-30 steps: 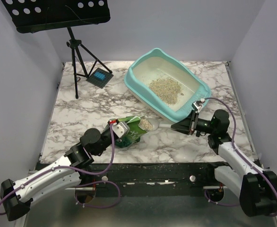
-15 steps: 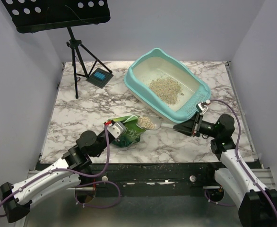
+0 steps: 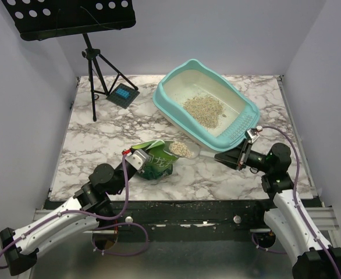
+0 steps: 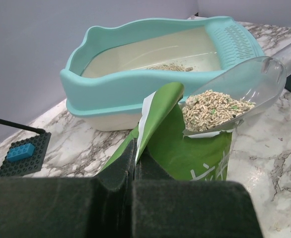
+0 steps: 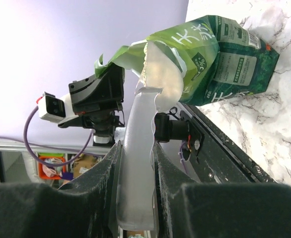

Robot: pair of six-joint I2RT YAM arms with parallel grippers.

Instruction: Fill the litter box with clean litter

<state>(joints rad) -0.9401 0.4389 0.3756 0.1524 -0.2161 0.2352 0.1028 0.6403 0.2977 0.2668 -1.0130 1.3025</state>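
Scoop-transfer step: the right gripper (image 3: 221, 157) was clenched on the handle of a clear scoop (image 3: 185, 149) heaped with pellets, near the litter box (image 3: 243, 125). The left gripper (image 3: 137, 158) pinched the green bag (image 3: 159, 164) by its flap. Some clean litter (image 3: 203, 108) lay inside the box. The next move probably called for lifting over the rim and tipping. Marbled tabletop (image 3: 95, 136), pale walls, and a music stand (image 3: 71, 17) well apart from the box.

Turquoise litter box (image 3: 238, 127), off-white inside, upright at the back, just right of centre; loose tan clean litter (image 3: 204, 109) pile within.
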